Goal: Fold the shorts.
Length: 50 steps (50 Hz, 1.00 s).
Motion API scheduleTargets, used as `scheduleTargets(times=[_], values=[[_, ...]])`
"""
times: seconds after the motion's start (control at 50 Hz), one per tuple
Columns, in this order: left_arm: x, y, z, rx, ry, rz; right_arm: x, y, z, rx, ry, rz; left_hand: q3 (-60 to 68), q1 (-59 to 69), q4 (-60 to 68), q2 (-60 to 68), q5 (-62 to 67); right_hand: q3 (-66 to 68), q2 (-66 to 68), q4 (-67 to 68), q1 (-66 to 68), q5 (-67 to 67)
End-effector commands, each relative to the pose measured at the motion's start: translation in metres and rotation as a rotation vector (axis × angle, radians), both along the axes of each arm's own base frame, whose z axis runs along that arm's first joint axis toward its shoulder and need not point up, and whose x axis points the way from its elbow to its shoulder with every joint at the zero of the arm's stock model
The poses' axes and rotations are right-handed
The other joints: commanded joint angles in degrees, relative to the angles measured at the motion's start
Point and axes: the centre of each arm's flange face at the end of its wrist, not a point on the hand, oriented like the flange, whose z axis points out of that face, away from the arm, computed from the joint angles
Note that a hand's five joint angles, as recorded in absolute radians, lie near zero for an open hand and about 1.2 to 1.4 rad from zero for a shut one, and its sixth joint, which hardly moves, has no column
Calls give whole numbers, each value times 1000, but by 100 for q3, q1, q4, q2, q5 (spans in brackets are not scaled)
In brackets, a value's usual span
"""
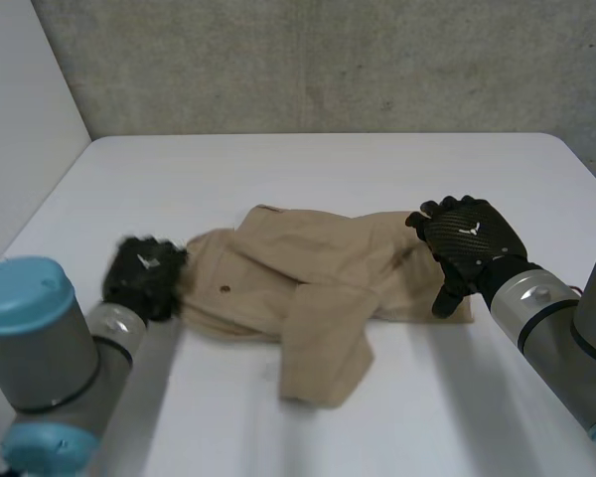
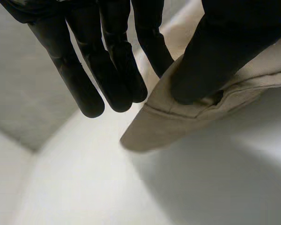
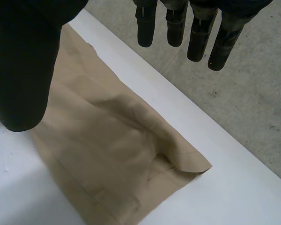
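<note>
Shorts (image 1: 308,288) of tan cloth lie crumpled across the middle of the white tabletop (image 1: 377,169). One leg is folded toward the near edge, and a small dark button (image 1: 224,289) shows near the left end. Behind the tabletop stands a grey concrete wall (image 1: 328,60).

The head view shows both arms at once. The left arm (image 1: 40,348) reaches to the left end of the shorts and the right arm (image 1: 556,318) to the right end.

The left hand (image 1: 144,273) is at the cloth's left edge. Its wrist view adds what the head view hides: the thumb (image 2: 215,56) presses into a bunched hem of the shorts (image 2: 178,117). The straight fingers (image 2: 112,70) hang on the other side, so the cloth is pinched and its end is raised off the tabletop.

The right hand (image 1: 467,238) is over the right end, back upward and thumb pointing down. In its wrist view the fingers (image 3: 199,33) are straight and spread well away from the thumb (image 3: 18,61), holding nothing. The shorts (image 3: 107,154) lie flat beneath it, one corner (image 3: 196,164) near the tabletop's far edge.
</note>
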Motion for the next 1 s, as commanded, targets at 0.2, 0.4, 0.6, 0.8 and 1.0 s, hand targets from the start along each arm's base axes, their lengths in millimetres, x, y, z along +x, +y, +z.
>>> scheduleTargets(times=[0.2,0.4,0.6,0.8,1.0], values=[[-9,-70,154,-501,170,139,1,1,0,0,1,-2,1201,1635,1164,1152,1439,-224,-298,-372,-176,-417],[-120,-15,158,-469,376,-199,-5,-3,2,-14,-4,-41,1201,1635,1164,1152,1439,-224,-298,-372,-176,-417],[-186,65,64,-203,294,-603,-39,-36,15,-100,-9,-277,1201,1635,1164,1152,1439,-224,-298,-372,-176,-417],[-189,123,31,-73,221,-806,-50,-51,22,-125,-18,-298,-4727,-4293,-4764,-4775,-4488,-224,-298,-372,-176,-417],[-144,88,74,-111,193,-526,-33,-47,17,-109,12,-46,-5643,-5209,-5680,-5692,-5405,-224,-298,-372,-176,-417]])
